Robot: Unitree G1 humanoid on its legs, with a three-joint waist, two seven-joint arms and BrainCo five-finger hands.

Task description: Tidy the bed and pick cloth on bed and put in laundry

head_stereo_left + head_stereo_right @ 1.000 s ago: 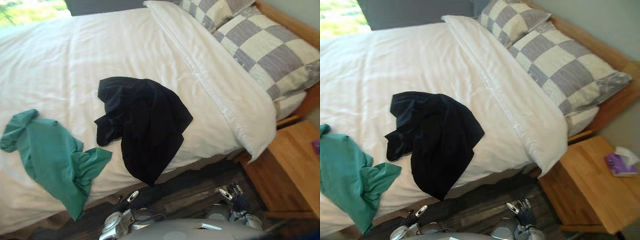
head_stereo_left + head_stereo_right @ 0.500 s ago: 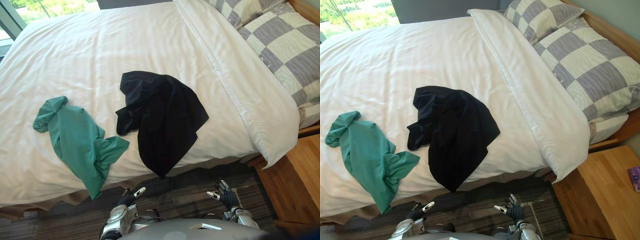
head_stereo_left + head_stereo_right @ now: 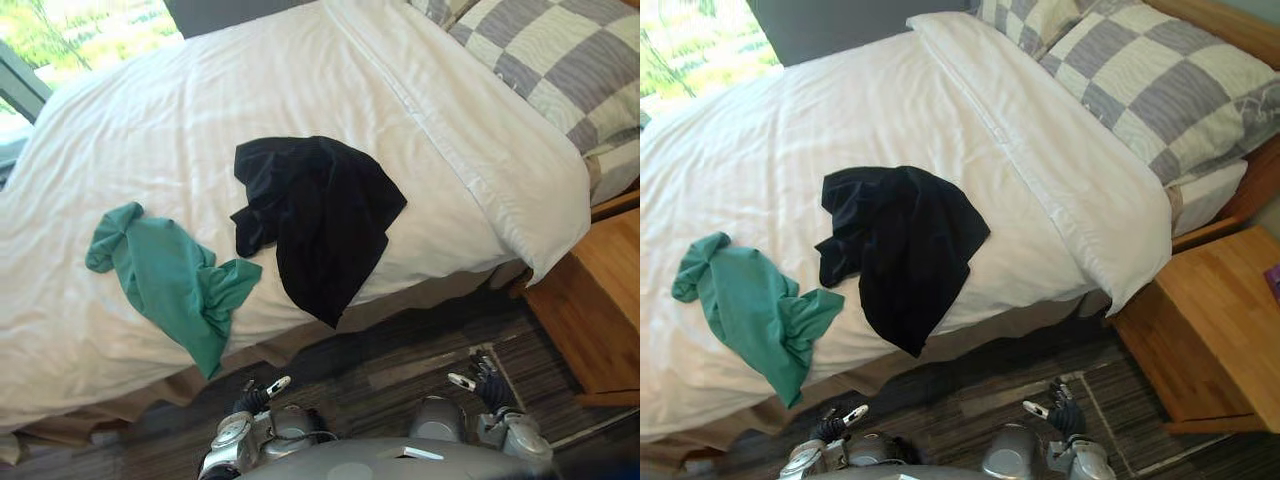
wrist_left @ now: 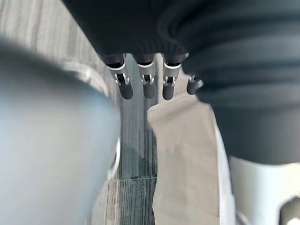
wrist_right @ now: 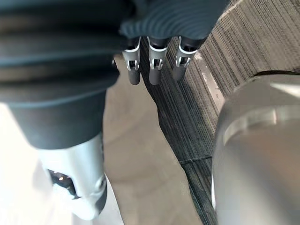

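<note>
Black cloth (image 3: 318,215): centre, hanging over bed (image 3: 200,90) edge; grab bunched upper folds.
Green cloth (image 3: 170,282): left, apart.
Left hand (image 3: 254,398): bottom, fingers straight, empty.
Right hand (image 3: 487,381): same.

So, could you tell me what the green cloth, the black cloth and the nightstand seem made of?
Green cloth: probably a soft matte knit; it bunches in loose folds.
Black cloth: thin, limp fabric, matte; it drapes over the bed edge.
Nightstand: light wood or veneer, smooth, with visible grain.
</note>
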